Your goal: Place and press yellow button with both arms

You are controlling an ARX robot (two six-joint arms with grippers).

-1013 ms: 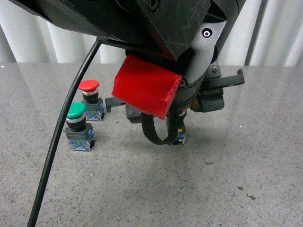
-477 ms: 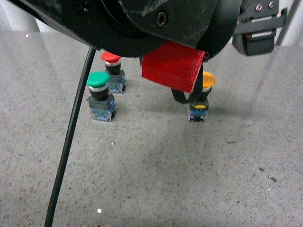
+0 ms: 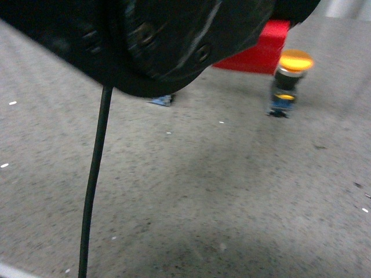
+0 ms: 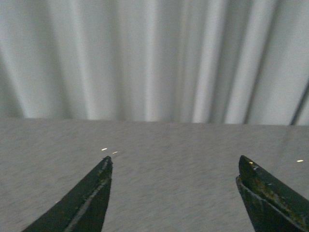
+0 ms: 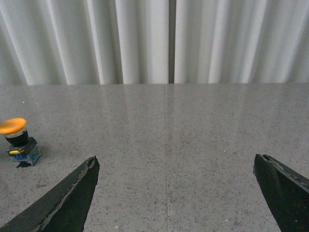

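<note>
The yellow button [image 3: 288, 83] stands upright on the grey speckled table, at the upper right of the blurred front view, free of any gripper. A black arm [image 3: 156, 40] with a red block [image 3: 258, 52] fills the top of that view. In the right wrist view the yellow button [image 5: 17, 141] sits off to one side, outside the wide-open right gripper [image 5: 176, 162], which holds nothing. My left gripper [image 4: 175, 162] is open over bare table, with no button in its view.
A black cable [image 3: 94, 179] hangs down across the left of the front view. A blue button base [image 3: 163, 100] peeks out under the arm. White curtains [image 5: 164, 41] close off the far edge of the table [image 5: 203, 145].
The front view has swung; the yellow button now shows farther right and clear of the arm. The green and red buttons have gone behind the arm. The picture is blurred by motion.
</note>
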